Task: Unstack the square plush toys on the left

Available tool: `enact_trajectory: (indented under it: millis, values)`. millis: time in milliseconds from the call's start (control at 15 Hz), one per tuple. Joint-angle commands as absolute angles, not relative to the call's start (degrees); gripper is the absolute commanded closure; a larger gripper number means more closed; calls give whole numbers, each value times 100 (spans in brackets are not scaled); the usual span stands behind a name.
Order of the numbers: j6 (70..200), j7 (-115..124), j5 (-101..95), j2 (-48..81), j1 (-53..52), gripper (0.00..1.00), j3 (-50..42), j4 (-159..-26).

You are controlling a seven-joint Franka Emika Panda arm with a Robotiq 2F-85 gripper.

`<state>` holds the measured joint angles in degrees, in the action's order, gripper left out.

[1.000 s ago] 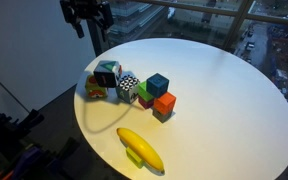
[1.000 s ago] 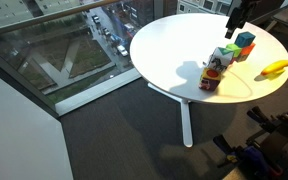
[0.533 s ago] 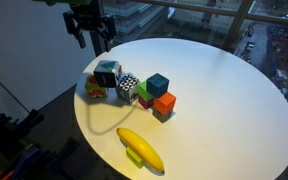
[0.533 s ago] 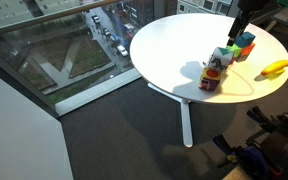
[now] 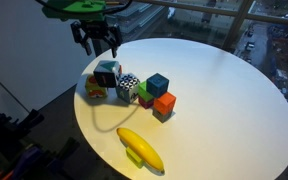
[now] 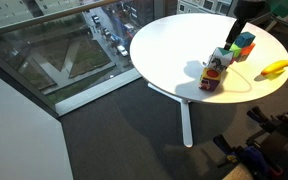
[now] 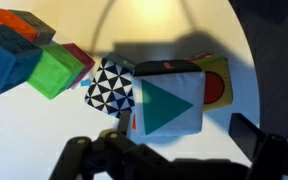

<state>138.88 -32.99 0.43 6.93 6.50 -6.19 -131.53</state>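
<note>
Round white table (image 5: 224, 110). In an exterior view, white cube sits below the gripper (image 5: 98, 45), slightly off to one side. Green cube (image 5: 146, 96) lies just beside checkered cube, with teal cube (image 5: 158, 84) and orange cube (image 5: 164, 104) farther from the gripper. Yellow banana toy (image 5: 141, 149) is well apart, farthest away.

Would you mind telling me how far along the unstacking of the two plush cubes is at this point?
Nothing is done yet: the white cube sits on the yellow cube. In hand: the gripper hangs open above the pair, holding nothing. Left: descend, grasp the white cube, lift it off and set it on the table.
</note>
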Motion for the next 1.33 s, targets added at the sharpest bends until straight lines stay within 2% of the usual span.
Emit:
enact_trajectory:
  millis: [0, 1267]
  values:
    - [14057, -3796, 332, 753, 783, 0, -499, -13164]
    - [14397, -4080, 464, 1172, 948, 0, -401, -13171]
